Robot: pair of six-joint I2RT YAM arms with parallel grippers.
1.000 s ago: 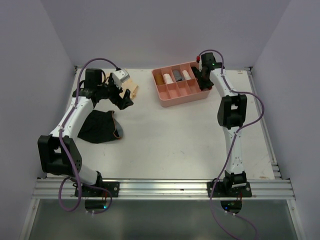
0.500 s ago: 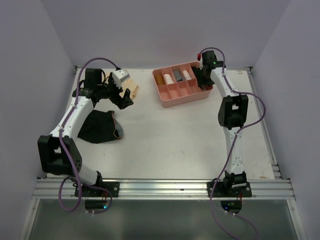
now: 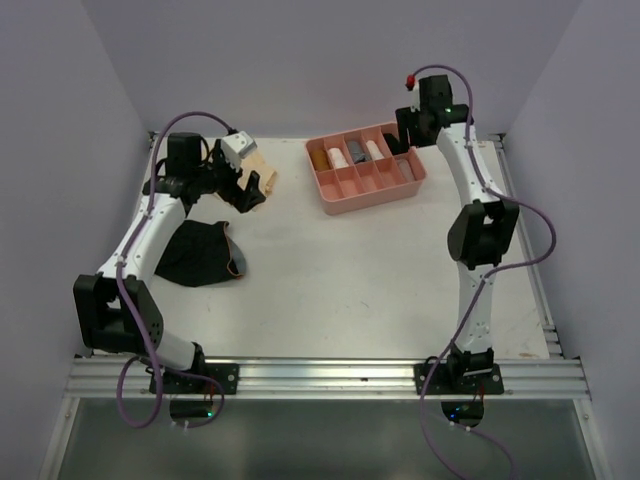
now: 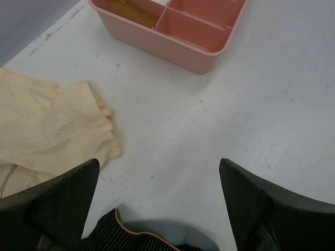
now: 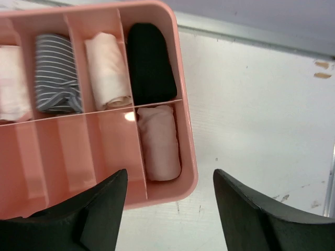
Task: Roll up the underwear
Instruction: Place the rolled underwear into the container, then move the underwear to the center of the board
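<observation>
Over the last second the right tool [image 5: 170,201] has lifted up and back from the far right end of the tray [image 5: 187,130], and its jaws have spread; they now stand released with nothing between them. We read this as a finished drop-off. The pink roll [image 5: 159,141] lies alone in the tray's corner compartment, a tight, even cylinder, just beside the black roll [image 5: 151,63] in the next one.

Two pieces are left. The tan underwear [image 4: 47,125] lies flat and creased on the tabletop [image 3: 350,270], well apart from the tray. The black underwear [image 3: 200,255] lies spread nearer the arm bases. The left tool [image 4: 157,188] hangs fully released between them, holding nothing.
</observation>
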